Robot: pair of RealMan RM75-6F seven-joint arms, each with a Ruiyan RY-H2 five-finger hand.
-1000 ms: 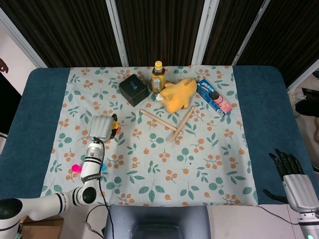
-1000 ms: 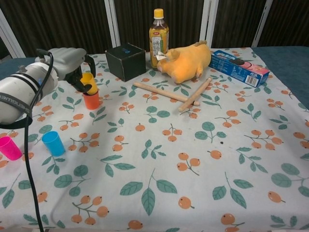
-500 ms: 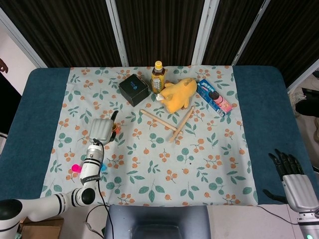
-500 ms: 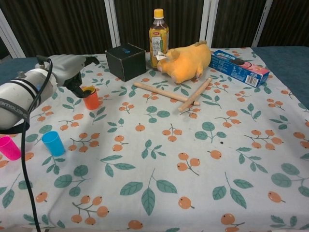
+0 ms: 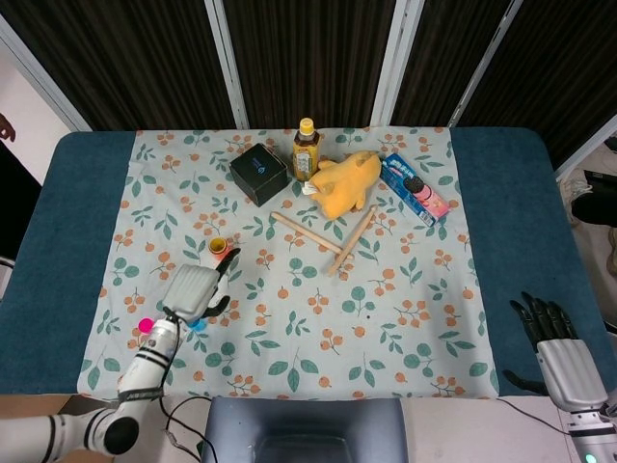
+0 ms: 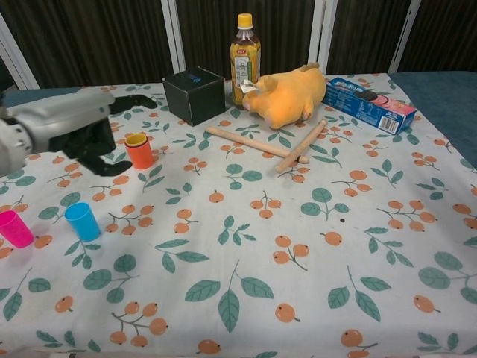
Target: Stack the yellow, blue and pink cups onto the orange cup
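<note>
A table (image 5: 77,207) with a dark blue top stands under a pale cloth (image 6: 313,246) printed with leaves and orange fruit. Behind it hang dark ribbed panels (image 5: 308,58), perhaps curtains, split by white posts (image 5: 224,63). The light is even.

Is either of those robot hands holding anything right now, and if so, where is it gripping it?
Nothing is held. The left hand hovers empty beside the orange cup, which already has the yellow cup nested inside. The right hand is empty off the table's edge.
</note>
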